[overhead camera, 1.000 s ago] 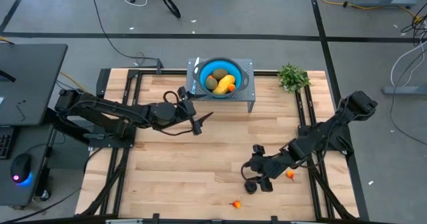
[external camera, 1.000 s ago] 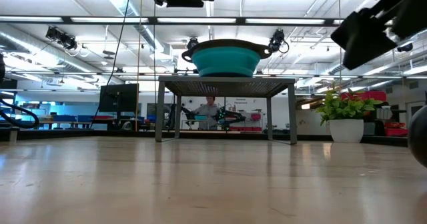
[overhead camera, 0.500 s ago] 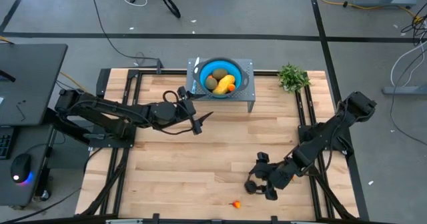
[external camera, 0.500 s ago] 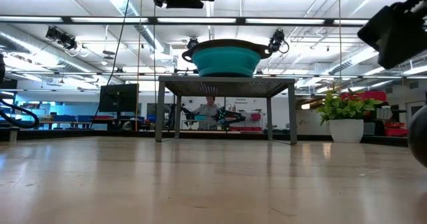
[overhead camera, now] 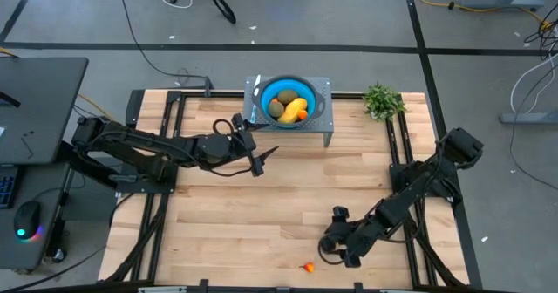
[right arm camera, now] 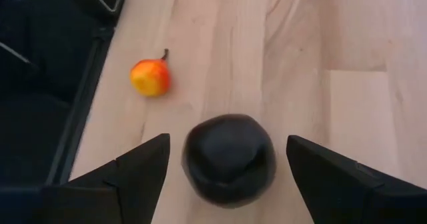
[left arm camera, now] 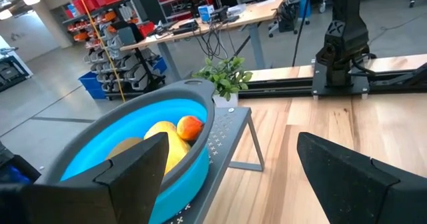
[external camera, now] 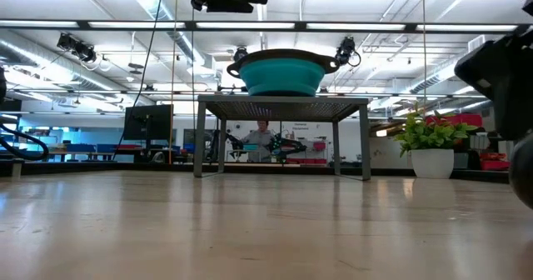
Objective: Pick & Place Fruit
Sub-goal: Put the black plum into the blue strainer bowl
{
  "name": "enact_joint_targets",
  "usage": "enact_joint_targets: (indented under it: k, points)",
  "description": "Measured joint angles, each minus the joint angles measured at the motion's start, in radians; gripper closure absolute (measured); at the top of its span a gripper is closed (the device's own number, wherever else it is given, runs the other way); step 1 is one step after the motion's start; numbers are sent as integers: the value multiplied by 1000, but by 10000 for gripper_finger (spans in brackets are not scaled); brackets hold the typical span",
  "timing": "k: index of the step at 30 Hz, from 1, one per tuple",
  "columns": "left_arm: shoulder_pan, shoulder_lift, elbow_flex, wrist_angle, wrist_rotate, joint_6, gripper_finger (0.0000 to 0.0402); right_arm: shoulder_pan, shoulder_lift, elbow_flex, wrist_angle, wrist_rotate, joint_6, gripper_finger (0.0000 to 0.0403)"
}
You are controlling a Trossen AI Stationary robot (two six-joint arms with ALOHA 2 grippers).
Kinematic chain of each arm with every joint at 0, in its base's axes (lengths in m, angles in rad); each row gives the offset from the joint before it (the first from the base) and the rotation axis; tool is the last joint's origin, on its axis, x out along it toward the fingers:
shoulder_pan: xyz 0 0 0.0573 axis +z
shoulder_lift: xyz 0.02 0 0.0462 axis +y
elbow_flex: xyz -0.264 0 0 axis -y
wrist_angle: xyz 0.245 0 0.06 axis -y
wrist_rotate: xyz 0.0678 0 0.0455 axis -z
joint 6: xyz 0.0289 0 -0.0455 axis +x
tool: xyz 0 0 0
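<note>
My left gripper [overhead camera: 258, 158] waits spread beside the blue bowl [overhead camera: 289, 99] on its stand, which holds yellow and olive fruit [overhead camera: 292, 110], while my right gripper [right arm camera: 227, 177], fingers parted, straddles the black fruit [right arm camera: 229, 156] near a small orange-red one [right arm camera: 150, 77], contact unclear.

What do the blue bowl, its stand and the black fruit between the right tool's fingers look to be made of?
Blue bowl: likely silicone or soft plastic; matte, evenly coloured wall with a grey rim.
Stand: probably painted metal; thin grey top with punched holes on slim legs.
Black fruit: probably moulded plastic or rubber; dull, faintly faceted surface. It sits on the table between the fingers of the open right tool.
</note>
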Motion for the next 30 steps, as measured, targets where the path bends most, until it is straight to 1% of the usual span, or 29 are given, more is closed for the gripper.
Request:
enact_joint_targets:
  k: [5,9,13,21,30]
  points:
    - [0,0,0,-1,0,0,61,0,34,1,10,12,-17,93]
    - [0,0,0,-5,0,1,61,0,83,1,39,-23,-20,93]
    - [0,0,0,-6,0,1,61,0,112,1,62,-20,-20,93]
    - [0,0,0,-9,0,1,61,-3,121,1,56,-12,-38,95]
    - [0,0,0,-9,0,1,61,-3,121,0,56,-15,-38,115]
